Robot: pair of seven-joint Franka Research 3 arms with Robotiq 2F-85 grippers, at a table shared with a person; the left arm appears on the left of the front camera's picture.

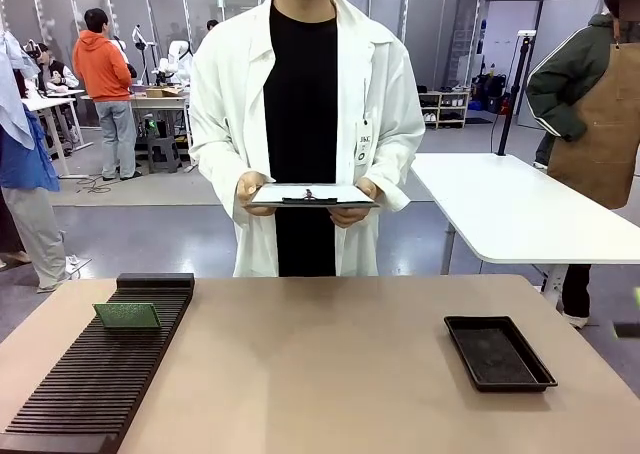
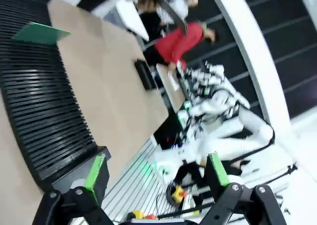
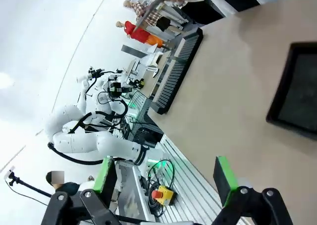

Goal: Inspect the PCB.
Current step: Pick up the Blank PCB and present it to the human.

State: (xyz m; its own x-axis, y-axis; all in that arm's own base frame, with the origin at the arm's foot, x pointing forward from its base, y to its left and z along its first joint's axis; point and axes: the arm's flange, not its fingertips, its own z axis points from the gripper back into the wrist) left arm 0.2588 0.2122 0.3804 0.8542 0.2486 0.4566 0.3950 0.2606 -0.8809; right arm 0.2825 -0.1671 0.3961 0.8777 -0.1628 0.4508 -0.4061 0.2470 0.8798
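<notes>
On the black slotted rack (image 1: 100, 374), front view, you get the PCB (image 1: 127, 315): green board, a bit tilted, toward the rack's far end. Slotted in or just laid on top, you can't tell. The rack lies on the tan desk (image 1: 320, 374). Well apart from the rack, across the desk on the right side, there's a shallow black tray (image 1: 498, 352). Beyond the rack's far end, behind the desk, a person in a white coat (image 1: 225, 124) holds a clipboard (image 1: 312, 195) level with both of their own hands.

Left wrist view: your left hand (image 2: 156, 178) is open, green pads (image 2: 96, 170) wide apart, nothing between them. One pad lines up with the rack's (image 2: 39, 101) near corner. The PCB (image 2: 40, 33) shows at the rack's far part, one edge lifted off the slats. The tray (image 2: 145, 74) looks small, well away from the rack across the desk. The white right arm (image 2: 264, 141) is off the desk edge, on the tray's side of the rack.

Right wrist view: your right hand (image 3: 164, 180) is open too, pads (image 3: 224, 178) spread, holding nothing. The tray (image 3: 297, 96) is close by, well apart from the rack (image 3: 176, 69). The white left arm (image 3: 99, 140) is out past the rack's near end. The clipboard (image 3: 153, 4) shows edge-on beyond the rack's far end. On this rack the PCB is just a small thin sliver.
</notes>
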